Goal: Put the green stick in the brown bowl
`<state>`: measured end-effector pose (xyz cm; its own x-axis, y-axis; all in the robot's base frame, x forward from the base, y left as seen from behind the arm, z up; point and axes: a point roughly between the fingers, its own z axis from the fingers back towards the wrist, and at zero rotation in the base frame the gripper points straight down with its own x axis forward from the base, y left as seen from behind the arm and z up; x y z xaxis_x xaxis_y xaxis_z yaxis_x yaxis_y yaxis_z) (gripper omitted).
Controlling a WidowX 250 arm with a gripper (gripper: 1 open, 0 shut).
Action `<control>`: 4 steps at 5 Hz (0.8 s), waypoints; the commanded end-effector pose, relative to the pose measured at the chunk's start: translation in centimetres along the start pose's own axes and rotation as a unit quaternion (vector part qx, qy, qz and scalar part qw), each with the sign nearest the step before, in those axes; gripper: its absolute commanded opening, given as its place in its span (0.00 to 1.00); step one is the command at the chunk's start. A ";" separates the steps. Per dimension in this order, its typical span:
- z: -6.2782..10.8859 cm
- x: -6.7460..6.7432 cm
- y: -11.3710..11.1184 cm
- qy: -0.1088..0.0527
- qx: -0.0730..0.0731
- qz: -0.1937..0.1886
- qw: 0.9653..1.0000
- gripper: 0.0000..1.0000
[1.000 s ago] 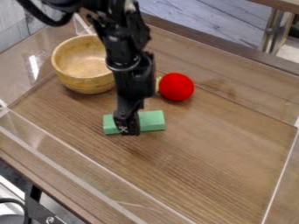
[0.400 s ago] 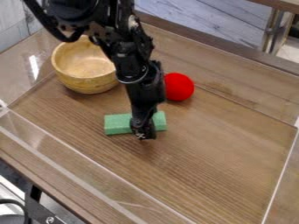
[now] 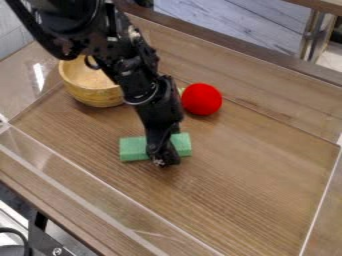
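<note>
The green stick [image 3: 138, 149] lies flat on the wooden table, a mint-green bar partly covered by my arm. My gripper [image 3: 163, 152] points steeply down right over the middle of the stick, with dark fingers straddling it; the jaws look open and low against the stick. The brown bowl [image 3: 87, 83] stands at the back left, light wood, its right side hidden behind my arm. Nothing lies inside the visible part of the bowl.
A red ball [image 3: 201, 98] rests just right of my arm, behind the stick. Clear plastic walls [image 3: 80, 195] fence the table's front and left. A chair leg [image 3: 315, 45] stands beyond the table at the back right.
My gripper has sunk closer to the stick and tilted. The stick has kept nearly its place. The arm's upper part has swung lower and leftward across the bowl.
</note>
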<state>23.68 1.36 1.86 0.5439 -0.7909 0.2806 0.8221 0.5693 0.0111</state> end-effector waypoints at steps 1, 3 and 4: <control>0.8 0.2 1.1 -0.020 -0.014 -0.008 1.000 1.00; 1.2 0.8 2.1 -0.034 -0.032 -0.006 0.999 0.00; 1.0 1.2 2.0 -0.043 -0.045 0.012 0.998 0.00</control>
<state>25.03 1.65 2.38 0.5637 -0.7504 0.3451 0.8188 0.5626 -0.1141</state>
